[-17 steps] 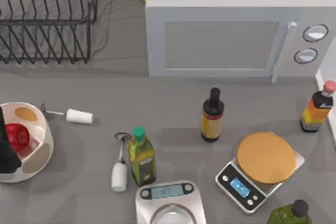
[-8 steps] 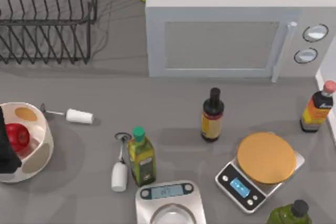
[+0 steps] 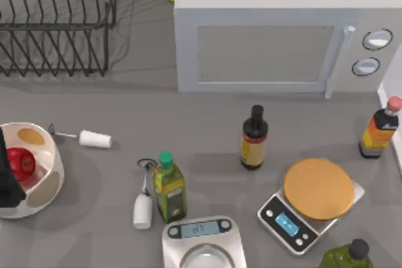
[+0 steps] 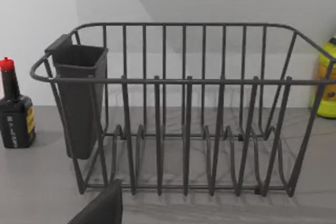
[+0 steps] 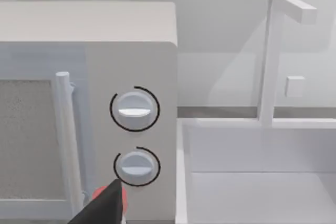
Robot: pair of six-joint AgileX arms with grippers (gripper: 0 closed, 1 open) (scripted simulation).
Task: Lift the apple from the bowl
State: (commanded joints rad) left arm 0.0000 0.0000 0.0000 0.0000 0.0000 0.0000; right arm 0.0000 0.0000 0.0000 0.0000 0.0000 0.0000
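The spotted cream bowl [image 3: 56,179] stands at the table's left edge. Inside it lies the red apple [image 3: 21,162], resting toward the bowl's left half. My left gripper [image 3: 6,179] is a dark shape at the picture's left border, over the bowl's left part and just beside the apple, covering its left edge. A dark tip of the left gripper [image 4: 101,209] also shows in the left wrist view before the wire rack. A dark tip of my right gripper [image 5: 101,209] shows in the right wrist view, in front of the microwave's dials.
A wire dish rack [image 3: 56,23] fills the back left and a microwave [image 3: 282,42] the back right. Two white-handled whisks [image 3: 94,139] [image 3: 143,208], a green bottle [image 3: 168,186], a dark bottle [image 3: 254,137] and two scales [image 3: 314,205] [image 3: 202,240] stand mid-table.
The left gripper has slid a little toward the left edge of the picture. The apple and the bowl stay where they were.
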